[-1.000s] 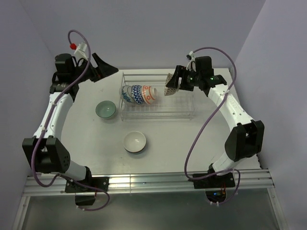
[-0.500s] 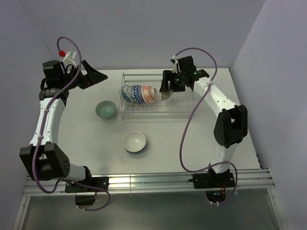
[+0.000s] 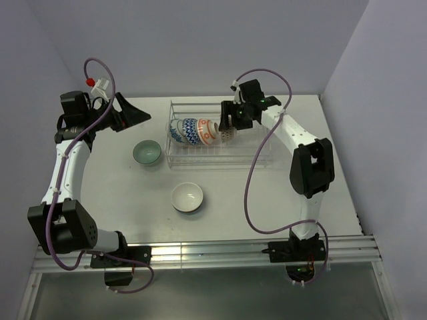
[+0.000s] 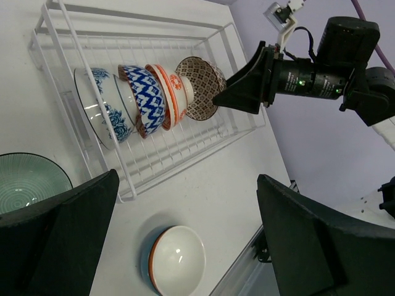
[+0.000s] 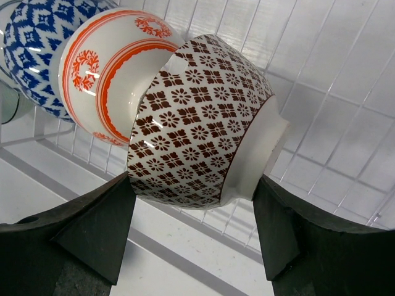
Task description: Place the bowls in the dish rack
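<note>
Six bowls are in view, with one dish rack (image 3: 200, 159) and two arms. Four of the bowls stand on edge in a tight row at the left end of the rack, which sits toward the far middle of the table (image 3: 120, 200). From left to right they are a blue-and-white floral bowl (image 4: 99, 105), a blue zigzag bowl (image 4: 145, 98), an orange-red patterned bowl (image 4: 170, 92) and a brown-patterned bowl (image 5: 197, 117). The far right part of the rack holds nothing. The other two bowls sit upright on the table: a green bowl (image 3: 147, 152) just left of the rack's near-left corner, and a white bowl (image 3: 187, 197) nearer, in front of the rack and well apart from it. The right gripper (image 5: 192, 182) reaches into the rack from the right. The brown-patterned bowl lies between its jaws, tipped so that its rim side leans on the orange-red patterned bowl and its foot points right. One finger meets the rim side and the other meets the foot side, so the jaws look clenched on this bowl. The left gripper (image 4: 188, 179) hangs above the far-left part of the table, well apart from every bowl, its jaws spread wide and holding nothing.
</note>
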`<state>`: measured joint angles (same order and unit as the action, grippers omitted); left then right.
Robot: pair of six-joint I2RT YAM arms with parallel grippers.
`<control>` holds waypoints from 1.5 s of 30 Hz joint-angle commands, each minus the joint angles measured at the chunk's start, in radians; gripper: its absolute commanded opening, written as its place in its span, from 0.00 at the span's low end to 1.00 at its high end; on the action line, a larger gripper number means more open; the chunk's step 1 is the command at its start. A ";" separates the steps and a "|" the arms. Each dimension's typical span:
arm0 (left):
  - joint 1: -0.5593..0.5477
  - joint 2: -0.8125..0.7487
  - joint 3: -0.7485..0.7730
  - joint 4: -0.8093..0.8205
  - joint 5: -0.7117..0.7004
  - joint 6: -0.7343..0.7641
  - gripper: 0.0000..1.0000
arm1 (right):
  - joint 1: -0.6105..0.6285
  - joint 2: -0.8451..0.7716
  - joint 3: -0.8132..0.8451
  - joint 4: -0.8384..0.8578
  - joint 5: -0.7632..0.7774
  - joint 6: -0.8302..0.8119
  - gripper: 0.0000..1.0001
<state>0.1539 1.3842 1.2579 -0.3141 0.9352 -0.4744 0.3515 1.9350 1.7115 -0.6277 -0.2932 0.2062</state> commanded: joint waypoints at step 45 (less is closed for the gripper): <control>0.018 -0.037 -0.022 -0.023 0.019 0.071 0.99 | 0.070 0.107 0.168 -0.038 0.078 -0.036 0.81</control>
<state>0.1650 1.3842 1.2297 -0.3298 0.9588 -0.4374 0.4000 2.0315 1.8263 -0.6926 -0.2031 0.1665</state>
